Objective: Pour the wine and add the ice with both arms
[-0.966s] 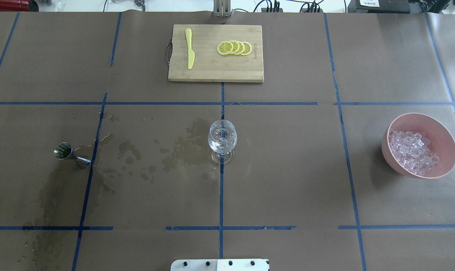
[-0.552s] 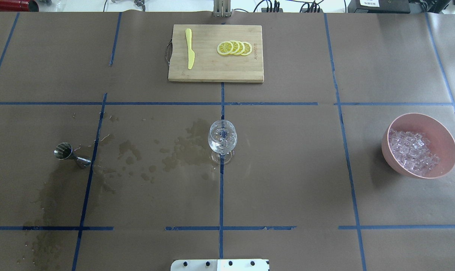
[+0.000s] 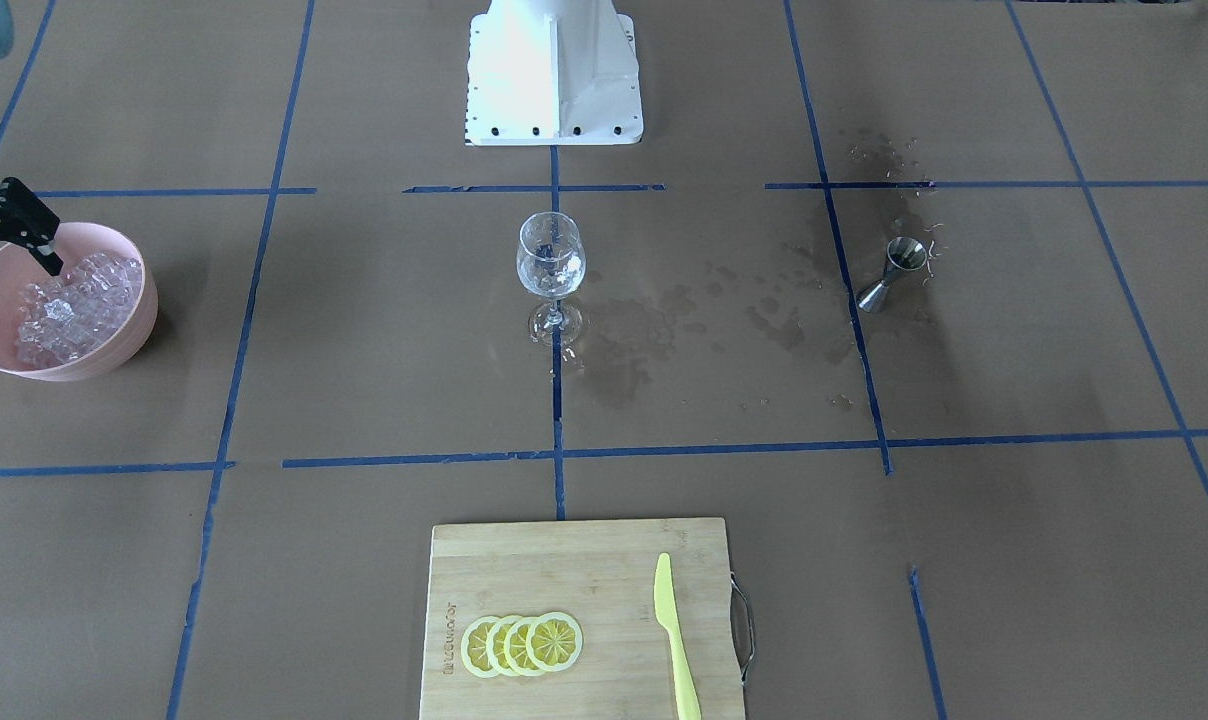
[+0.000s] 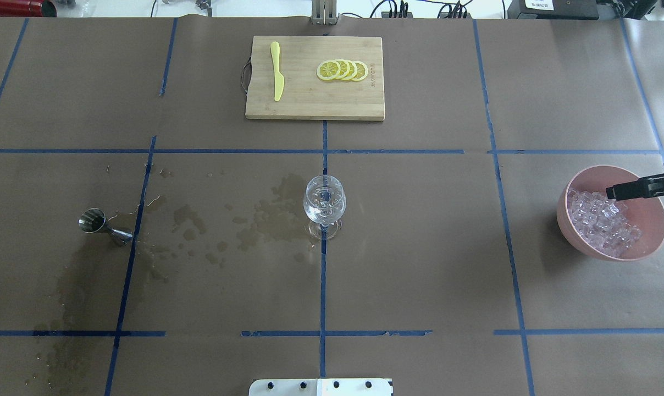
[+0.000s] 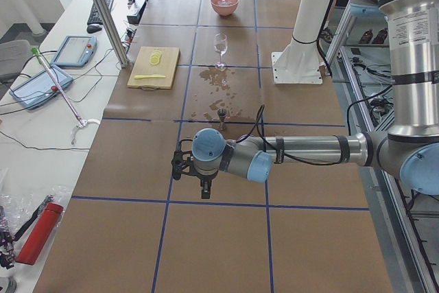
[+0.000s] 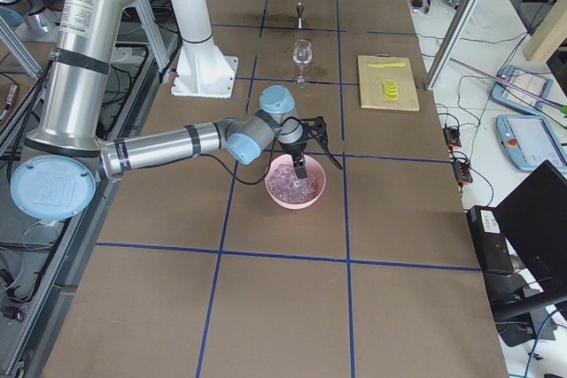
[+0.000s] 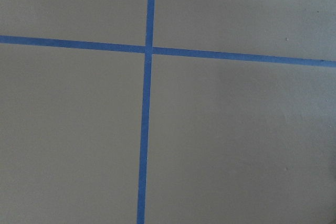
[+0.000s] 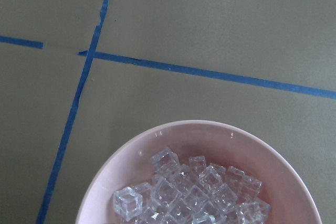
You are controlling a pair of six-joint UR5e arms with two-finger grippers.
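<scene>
Right gripper over bowl of ice

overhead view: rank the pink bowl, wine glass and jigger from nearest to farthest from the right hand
1. pink bowl, right side, under the right hand
2. wine glass, table centre
3. jigger, far left

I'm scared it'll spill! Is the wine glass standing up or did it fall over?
Standing up. The wine glass rests on its round foot on the brown table, with its stem straight and its bowl on top.
</scene>
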